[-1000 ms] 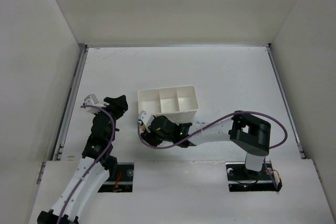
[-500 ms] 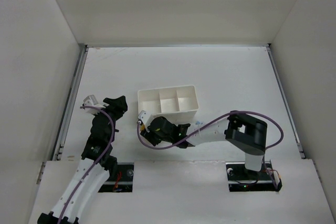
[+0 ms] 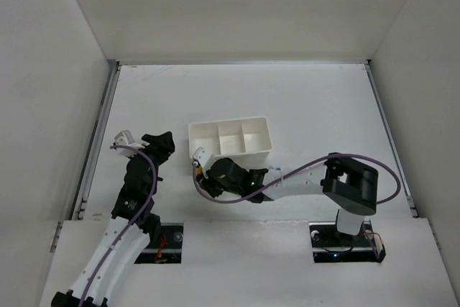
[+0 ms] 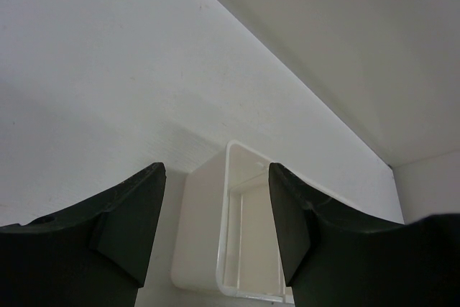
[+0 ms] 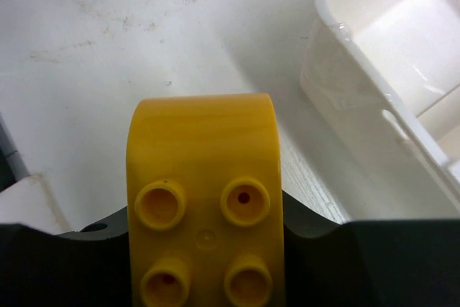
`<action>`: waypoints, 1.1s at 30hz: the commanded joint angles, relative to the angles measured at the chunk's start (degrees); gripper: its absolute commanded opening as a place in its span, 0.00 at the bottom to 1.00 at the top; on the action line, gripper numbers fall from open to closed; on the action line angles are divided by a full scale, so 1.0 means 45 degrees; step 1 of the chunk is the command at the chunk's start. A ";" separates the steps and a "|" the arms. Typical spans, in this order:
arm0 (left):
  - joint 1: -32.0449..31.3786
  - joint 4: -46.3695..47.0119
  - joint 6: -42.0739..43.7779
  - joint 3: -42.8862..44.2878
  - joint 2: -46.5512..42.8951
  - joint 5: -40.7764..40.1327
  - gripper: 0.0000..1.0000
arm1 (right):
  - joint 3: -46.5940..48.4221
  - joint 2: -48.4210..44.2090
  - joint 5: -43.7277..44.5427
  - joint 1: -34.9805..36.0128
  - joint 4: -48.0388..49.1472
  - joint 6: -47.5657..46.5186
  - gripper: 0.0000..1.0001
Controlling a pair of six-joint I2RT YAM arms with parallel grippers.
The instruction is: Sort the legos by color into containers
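1. At the near edge of the table (image 3: 302, 98), the right gripper (image 3: 206, 176) has its jaws pressed on the sides of a yellow lego brick (image 5: 205, 163). The brick's studs face the wrist camera.
2. Most of the brick sticks out past the fingers. The hold may be shallow, so the brick could twist or slip on lifting.
3. Just beyond is the near-left corner of the white tray (image 5: 359, 62). A low carry could catch its rim and shove it.
4. Off to the left, the left gripper (image 3: 161, 143) hangs partly open, holding nothing.
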 commanded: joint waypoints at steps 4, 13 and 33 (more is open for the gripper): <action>-0.0183 0.0111 -0.0051 0.0292 -0.0157 0.0145 0.57 | -0.0292 -0.1710 0.0160 -0.0108 0.0400 0.0702 0.33; -0.0555 0.0072 -0.0753 0.0683 -0.0449 0.1257 0.57 | 0.0254 -0.3235 0.0199 -0.1006 -0.0947 0.1327 0.33; -0.3111 0.1339 -0.1770 0.0116 -0.0568 0.3192 0.58 | 0.3144 -0.2924 0.0980 -0.3214 -0.1612 0.3065 0.30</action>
